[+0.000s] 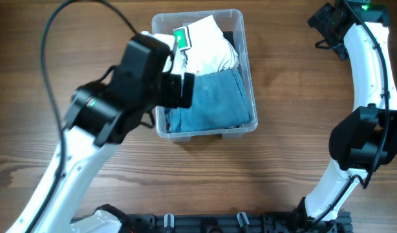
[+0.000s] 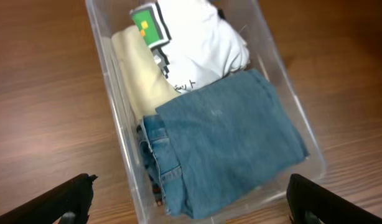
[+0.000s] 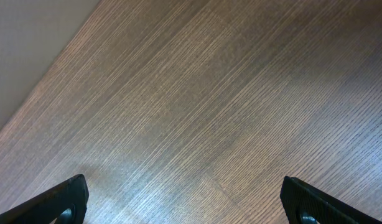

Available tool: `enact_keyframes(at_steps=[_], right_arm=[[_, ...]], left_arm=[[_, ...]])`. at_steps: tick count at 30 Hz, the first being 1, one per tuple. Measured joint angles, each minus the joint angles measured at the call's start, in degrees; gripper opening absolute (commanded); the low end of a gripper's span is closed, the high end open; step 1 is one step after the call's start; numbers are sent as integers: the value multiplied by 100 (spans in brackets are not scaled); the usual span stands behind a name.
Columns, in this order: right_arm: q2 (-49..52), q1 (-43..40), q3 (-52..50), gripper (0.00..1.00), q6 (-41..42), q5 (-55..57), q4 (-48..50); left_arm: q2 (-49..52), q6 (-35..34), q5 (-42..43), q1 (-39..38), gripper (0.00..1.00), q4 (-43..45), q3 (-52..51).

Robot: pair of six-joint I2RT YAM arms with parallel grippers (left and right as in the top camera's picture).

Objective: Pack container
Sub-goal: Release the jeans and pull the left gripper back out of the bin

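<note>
The clear container [image 1: 252, 111] stands at the middle back of the wooden table. Inside lie folded blue denim [image 1: 211, 100] at the front and a white garment [image 1: 208, 45] with a green tag [image 1: 180, 37] at the back. In the left wrist view the denim [image 2: 231, 134], the white garment [image 2: 200, 43] and a cream cloth [image 2: 141, 78] fill the container [image 2: 119, 143]. My left gripper [image 2: 191, 202] hangs open above its front end, jaws wide apart and empty. My right gripper [image 1: 331, 22] [image 3: 185, 199] is open over bare wood at the far right.
The left arm's black wrist [image 1: 143, 74] covers the container's left side from above, and its cable [image 1: 56, 39] loops over the table's left. A black rail [image 1: 205, 223] runs along the front edge. A pale surface [image 3: 29, 37] lies beyond the table edge.
</note>
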Motion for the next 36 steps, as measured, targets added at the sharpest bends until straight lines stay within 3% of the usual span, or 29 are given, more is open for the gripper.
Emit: enact_keyframes(at_steps=[14, 19, 23, 29, 33, 36], right_arm=[[0, 0, 2, 100, 0, 0, 0], [0, 0, 0, 100, 0, 0, -2], [0, 0, 0, 100, 0, 0, -2], [0, 0, 0, 100, 0, 0, -2], [0, 0, 0, 100, 0, -2, -4], [0, 0, 0, 100, 0, 0, 0]], left_arm=[[-341, 0, 2, 0, 100, -26, 0], [-334, 0, 2, 0, 100, -741, 11], [-352, 0, 2, 0, 100, -750, -131], [-1084, 273, 22, 107, 100, 175, -1172], [-2011, 531, 286, 673, 100, 1080, -2426], [-2826, 1163, 872, 1257, 100, 2229, -3858]])
